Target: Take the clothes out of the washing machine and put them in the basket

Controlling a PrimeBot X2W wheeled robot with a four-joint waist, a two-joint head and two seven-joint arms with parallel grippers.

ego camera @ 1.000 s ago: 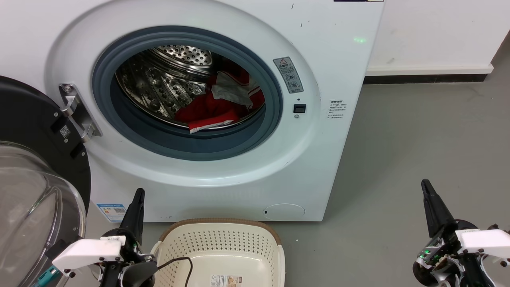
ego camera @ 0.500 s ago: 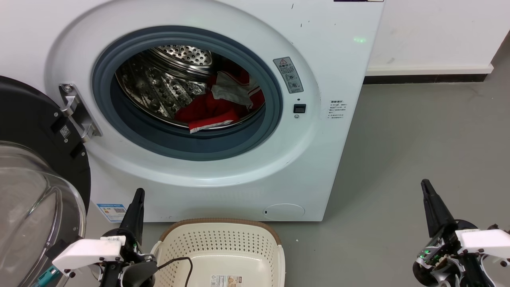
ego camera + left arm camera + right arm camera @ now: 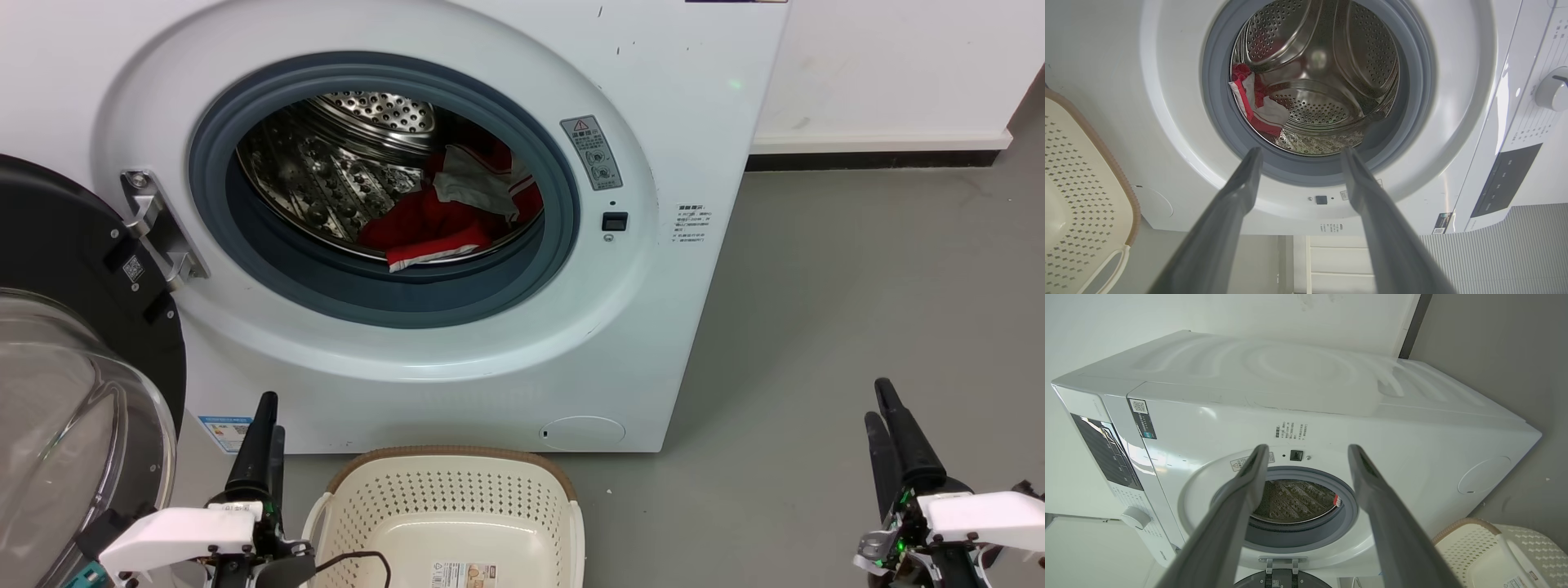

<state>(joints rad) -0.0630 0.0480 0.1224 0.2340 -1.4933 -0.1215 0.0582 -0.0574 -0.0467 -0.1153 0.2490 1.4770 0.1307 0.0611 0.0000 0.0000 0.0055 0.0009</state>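
Where the grey floor (image 3: pixel 857 286) meets a white wall (image 3: pixel 882 65) with a dark skirting strip (image 3: pixel 865 161), the washing machine (image 3: pixel 702 122) stands with its door (image 3: pixel 57 245) swung open to the left. The clothes (image 3: pixel 433 224) (red with white trim, a pale cloth on top) lie heaped in the drum. The basket (image 3: pixel 457 454) sits on the floor just before the machine. The left end effector (image 3: pixel 272 413) hovers beside the basket, the right end effector (image 3: pixel 877 400) well off to the right — both with fingers moderately parted, holding nothing.

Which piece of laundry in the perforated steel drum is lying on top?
The small white-grey cloth; it rests over the red white-striped garments beneath it.
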